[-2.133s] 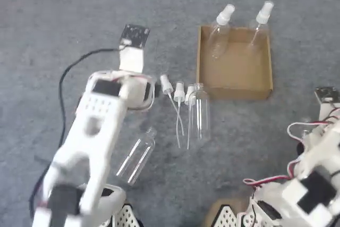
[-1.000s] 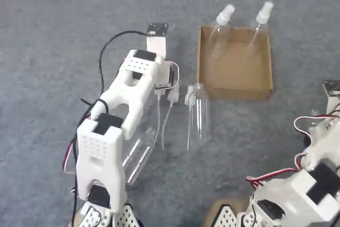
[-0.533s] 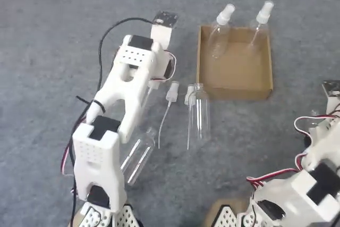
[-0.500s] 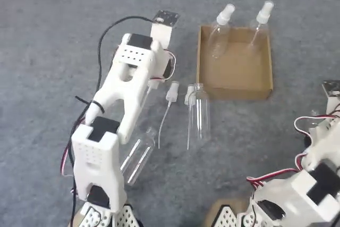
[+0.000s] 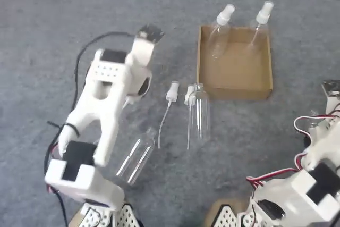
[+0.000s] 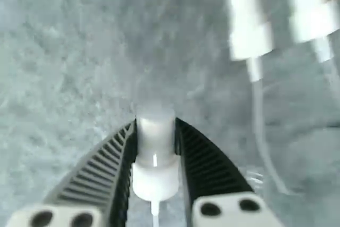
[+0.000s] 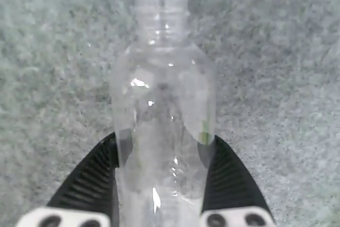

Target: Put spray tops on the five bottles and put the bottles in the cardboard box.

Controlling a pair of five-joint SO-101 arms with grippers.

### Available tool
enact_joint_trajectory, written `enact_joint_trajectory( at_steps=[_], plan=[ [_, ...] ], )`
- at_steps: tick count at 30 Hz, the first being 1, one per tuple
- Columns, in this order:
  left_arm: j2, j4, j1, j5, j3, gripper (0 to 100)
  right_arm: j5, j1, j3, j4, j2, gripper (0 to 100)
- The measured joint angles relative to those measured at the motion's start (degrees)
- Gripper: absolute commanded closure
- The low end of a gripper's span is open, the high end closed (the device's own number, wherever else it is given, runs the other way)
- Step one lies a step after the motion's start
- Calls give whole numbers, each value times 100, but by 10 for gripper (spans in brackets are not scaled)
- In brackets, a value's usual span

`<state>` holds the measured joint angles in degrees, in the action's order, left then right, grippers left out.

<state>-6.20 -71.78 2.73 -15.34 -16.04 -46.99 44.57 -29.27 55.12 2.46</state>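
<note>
While the left claw clamps a spray top, the right claw grips an uncapped bottle; a loose spray top lies just beyond the left claw's tips.

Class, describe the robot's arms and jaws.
The left arm is white blocky plastic with dotted holes and a looping black cable. The right arm is white with black parts and red and white wires. The jaws are black ribbed wedges.
</note>
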Motion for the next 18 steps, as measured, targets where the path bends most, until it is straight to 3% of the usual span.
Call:
enact_joint_trajectory(
  at_steps=[7, 18],
  plan=[
    [62, 1591, -316, -176, -1574, 859, 0, 0, 0, 0, 0, 981],
    [62, 1776, -316, -176, -1670, 857, 0, 0, 0, 0, 0, 981]
  ],
)
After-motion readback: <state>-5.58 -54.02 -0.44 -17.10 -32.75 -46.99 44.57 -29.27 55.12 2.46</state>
